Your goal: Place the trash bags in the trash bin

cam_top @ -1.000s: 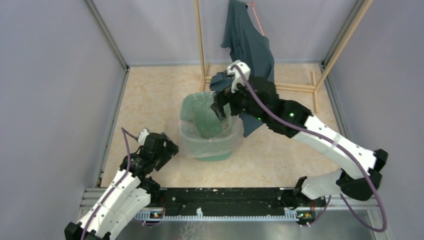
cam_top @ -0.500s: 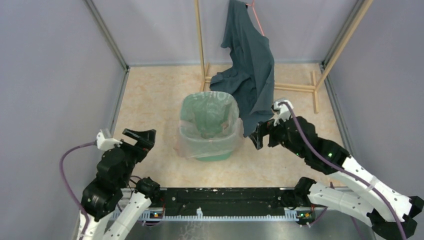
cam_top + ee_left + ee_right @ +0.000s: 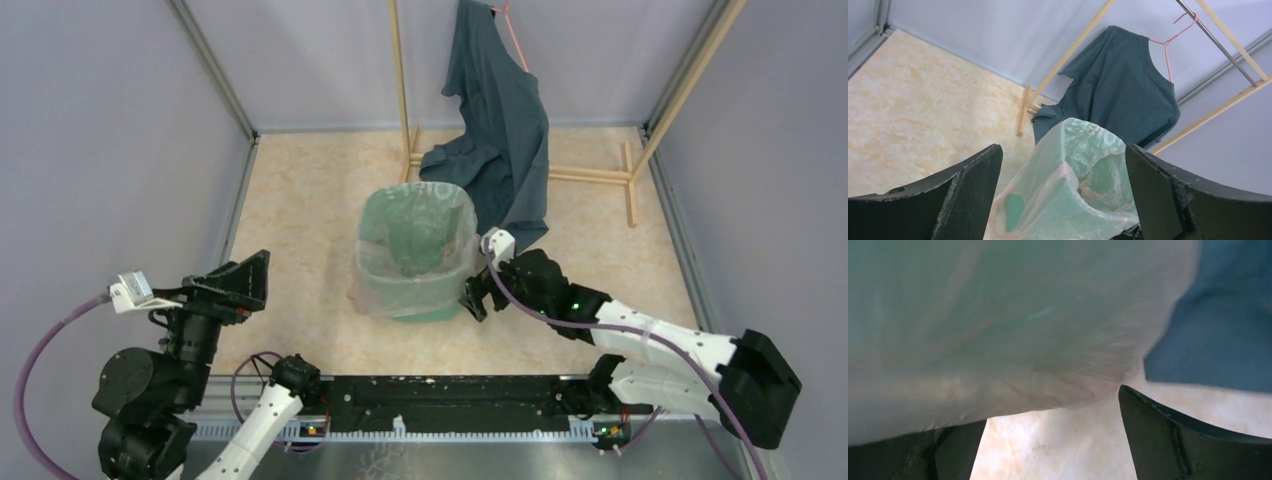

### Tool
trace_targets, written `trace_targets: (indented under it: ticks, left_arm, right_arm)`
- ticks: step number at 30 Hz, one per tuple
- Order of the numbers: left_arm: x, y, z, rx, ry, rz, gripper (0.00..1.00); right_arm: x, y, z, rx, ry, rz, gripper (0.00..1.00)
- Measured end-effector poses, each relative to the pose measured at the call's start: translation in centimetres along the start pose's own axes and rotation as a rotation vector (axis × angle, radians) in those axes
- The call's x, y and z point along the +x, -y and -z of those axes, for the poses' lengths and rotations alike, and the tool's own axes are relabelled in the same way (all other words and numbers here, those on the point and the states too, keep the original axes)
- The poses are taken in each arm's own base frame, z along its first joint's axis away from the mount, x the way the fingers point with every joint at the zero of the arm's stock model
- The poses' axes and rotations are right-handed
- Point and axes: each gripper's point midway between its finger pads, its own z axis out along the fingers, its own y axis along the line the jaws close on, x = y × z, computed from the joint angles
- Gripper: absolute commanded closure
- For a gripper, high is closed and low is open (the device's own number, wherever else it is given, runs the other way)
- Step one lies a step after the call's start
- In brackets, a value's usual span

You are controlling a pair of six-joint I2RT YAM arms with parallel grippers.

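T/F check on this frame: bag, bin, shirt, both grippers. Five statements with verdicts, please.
1. The bag is draped over the rim of the bin. True.
2. The right gripper is shut on the bag. False: its jaws stand open, low beside the bin.
3. The left gripper is open and well clear of the bin. True.
4. The shirt lies inside the bin. False: it hangs on the wooden rack behind the bin.
5. The bin is tipped over. False: it stands upright.
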Motion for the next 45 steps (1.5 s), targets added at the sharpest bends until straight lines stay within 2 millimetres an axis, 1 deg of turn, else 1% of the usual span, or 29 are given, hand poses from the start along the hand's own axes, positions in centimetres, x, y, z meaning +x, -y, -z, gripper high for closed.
trace_targets:
  ticks: [4, 5, 6, 7, 8, 10, 12, 14, 17, 19, 22, 26, 29, 34, 35, 37, 39, 41, 42, 44, 45]
  left_arm:
    - [-0.4, 0.3, 0.4, 0.023, 0.001, -0.051, 0.02]
    - [-0.5, 0.4, 0.5, 0.028, 0.001, -0.059, 0.01]
    - [-0.7, 0.6, 0.6, 0.035, 0.001, -0.069, 0.02]
    - [-1.1, 0.9, 0.8, 0.043, 0.002, -0.078, 0.02]
    - [-1.4, 1.1, 0.9, 0.049, 0.005, -0.084, 0.02]
    - [-2.5, 1.7, 1.3, 0.064, 0.021, -0.096, 0.02]
    - [-3.6, 2.2, 1.9, 0.078, 0.042, -0.104, 0.02]
    - [-4.5, 2.5, 2.5, 0.087, 0.059, -0.109, 0.02]
    - [-5.6, 2.7, 3.5, 0.096, 0.08, -0.116, 0.02]
    - [-6.1, 2.8, 4.1, 0.1, 0.089, -0.12, 0.02]
    - [-6.4, 2.7, 4.6, 0.099, 0.093, -0.123, 0.02]
    - [-6.4, 2.6, 4.9, 0.093, 0.087, -0.13, 0.02]
    - [-6.3, 2.5, 4.8, 0.089, 0.077, -0.135, 0.02]
    - [-5.8, 2.6, 4.0, 0.078, 0.05, -0.146, 0.02]
    - [-5.7, 2.7, 3.8, 0.076, 0.046, -0.148, 0.02]
    - [-5.7, 2.8, 3.4, 0.072, 0.038, -0.152, 0.02]
    - [-5.8, 3.1, 3.1, 0.072, 0.029, -0.158, 0.02]
    - [-5.8, 3.3, 2.8, 0.074, 0.022, -0.164, 0.02]
    - [-5.7, 3.4, 2.7, 0.074, 0.018, -0.168, 0.02]
    - [-5.5, 3.4, 2.5, 0.076, 0.011, -0.174, 0.02]
    - [-5.4, 3.4, 2.3, 0.075, 0.009, -0.176, 0.02]
  right_arm:
    - [-1.0, -1.6, -3.5, -0.087, 0.04, 0.107, 0.01]
    - [-1.2, -2.2, -4.5, -0.108, 0.043, 0.133, 0.01]
    - [-1.7, -2.9, -6.2, -0.134, 0.05, 0.165, 0.01]
    - [-1.8, -3.1, -6.3, -0.14, 0.051, 0.169, 0.01]
    - [-2.2, -3.7, -7.3, -0.155, 0.055, 0.188, 0.01]
    - [-3.7, -5.2, -9.3, -0.186, 0.079, 0.216, 0.01]
    - [-5.6, -7.2, -11.7, -0.22, 0.115, 0.245, 0.01]
    - [-7.1, -8.8, -13.3, -0.249, 0.152, 0.257, 0.01]
    - [-8.8, -10.5, -15.9, -0.286, 0.191, 0.265, 0.01]
    - [-9.8, -11.4, -18.0, -0.301, 0.206, 0.265, 0.01]
    - [-11.4, -12.6, -20.8, -0.318, 0.234, 0.261, 0.01]
    - [-12.9, -14.3, -24.0, -0.357, 0.263, 0.239, 0.01]
    - [-13.8, -15.7, -26.1, -0.398, 0.281, 0.224, 0.01]
    - [-16.1, -18.5, -29.4, -0.459, 0.299, 0.213, 0.01]
    - [-16.6, -19.0, -29.8, -0.466, 0.297, 0.211, 0.01]
    - [-17.5, -19.7, -30.1, -0.462, 0.281, 0.2, 0.01]
    - [-17.7, -19.7, -29.8, -0.422, 0.241, 0.172, 0.01]
    - [-17.3, -19.0, -28.8, -0.369, 0.182, 0.142, 0.01]
    - [-16.3, -18.1, -27.7, -0.336, 0.137, 0.126, 0.01]
    - [-13.9, -16.3, -24.1, -0.278, 0.031, 0.107, 0.01]
    - [-13.2, -15.5, -22.4, -0.254, -0.003, 0.103, 0.01]
